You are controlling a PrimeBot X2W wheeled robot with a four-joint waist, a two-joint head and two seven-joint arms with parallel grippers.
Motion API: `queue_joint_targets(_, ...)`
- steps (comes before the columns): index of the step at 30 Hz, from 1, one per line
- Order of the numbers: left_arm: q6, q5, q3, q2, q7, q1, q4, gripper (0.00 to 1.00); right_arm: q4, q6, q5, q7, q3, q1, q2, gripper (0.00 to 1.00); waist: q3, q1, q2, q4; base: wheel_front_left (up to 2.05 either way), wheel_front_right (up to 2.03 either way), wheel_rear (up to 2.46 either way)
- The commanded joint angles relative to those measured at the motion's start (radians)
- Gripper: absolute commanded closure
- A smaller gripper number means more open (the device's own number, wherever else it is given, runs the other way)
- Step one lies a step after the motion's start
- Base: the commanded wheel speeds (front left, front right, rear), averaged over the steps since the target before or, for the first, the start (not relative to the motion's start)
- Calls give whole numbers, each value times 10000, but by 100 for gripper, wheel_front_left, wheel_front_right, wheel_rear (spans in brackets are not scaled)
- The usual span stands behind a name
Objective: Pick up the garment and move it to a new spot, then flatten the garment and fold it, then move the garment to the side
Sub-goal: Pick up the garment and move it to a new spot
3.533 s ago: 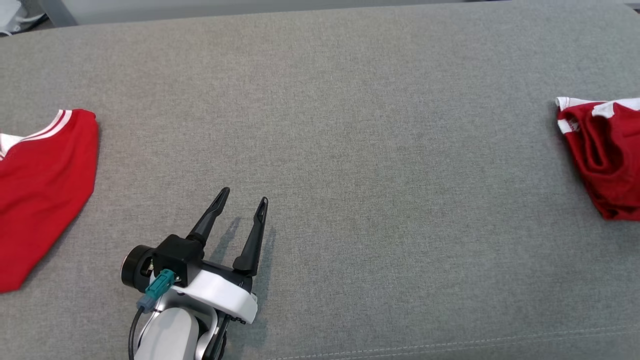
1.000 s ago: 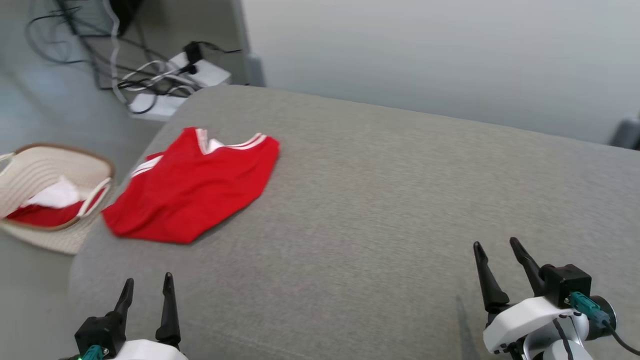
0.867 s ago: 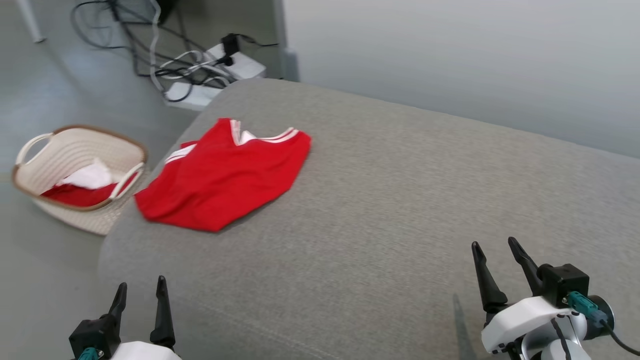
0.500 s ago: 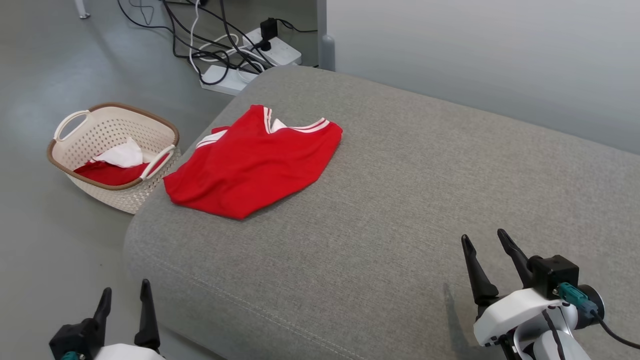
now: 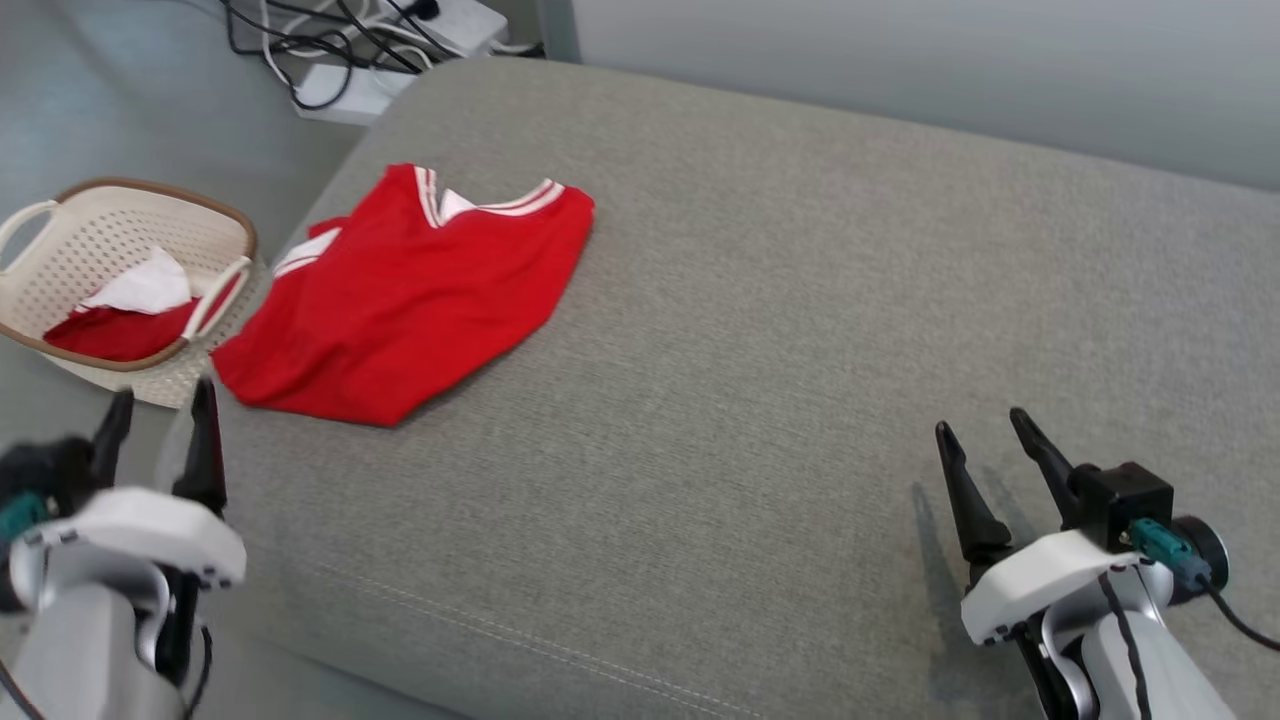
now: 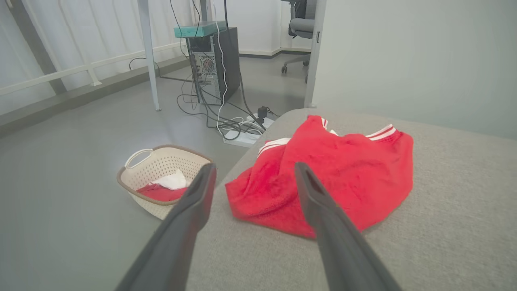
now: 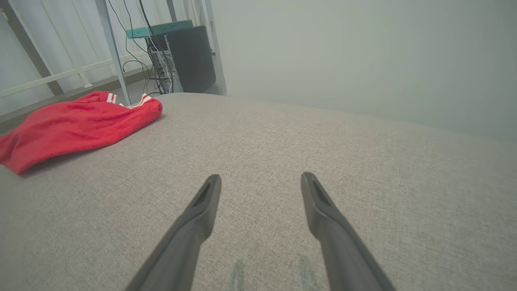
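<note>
Currently the red garment (image 5: pixel 400 300) lies loosely heaped at the far left of the grey cushion (image 5: pixel 800 350), its left side close to the cushion's edge. The white-striped collar points to the far side.

Grippers: the left gripper (image 5: pixel 162 398) hangs off the near-left corner of the cushion, fingers spread wide, holding nothing. The left wrist view shows them aimed at the garment's near hem, not touching it. The right gripper (image 5: pixel 980 420) sits over bare cushion at the near right, well apart from the garment, equally wide and empty.

Handling, our judgement: thin knit cloth, light, soft and limp. It will sag and drag from any single pinch, and layers may lift together. We would pinch an outer edge, the near hem or the trimmed collar, where the fabric is doubled and slips less.

Count: one garment on the cushion, two grippers, and one pale basket (image 5: pixel 90 240) on the floor to the left, holding one red piece and one white piece.
</note>
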Motion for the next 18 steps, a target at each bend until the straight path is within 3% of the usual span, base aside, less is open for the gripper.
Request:
queue_joint_targets(1, -49, -190, 129, 489, 20, -758, -52, 0, -291, 40, -60, -134, 202, -312, -75, 0, 459, 0, 0, -415, 0, 0, 0)
queue_joint_targets(9, -88, -2053, -1366, 1864, 267, -2811, 1154, 0, -409, 40, -131, -134, 180, -757, -244, 0, 1503, 0, 0, -1230, 0, 0, 0)
queue_joint_targets(18, -90, -3898, -2568, 3024, 508, -3518, 1924, 0, -740, 40, -240, -134, 165, -1188, -262, 0, 2289, 0, 0, -2150, 0, 0, 0)
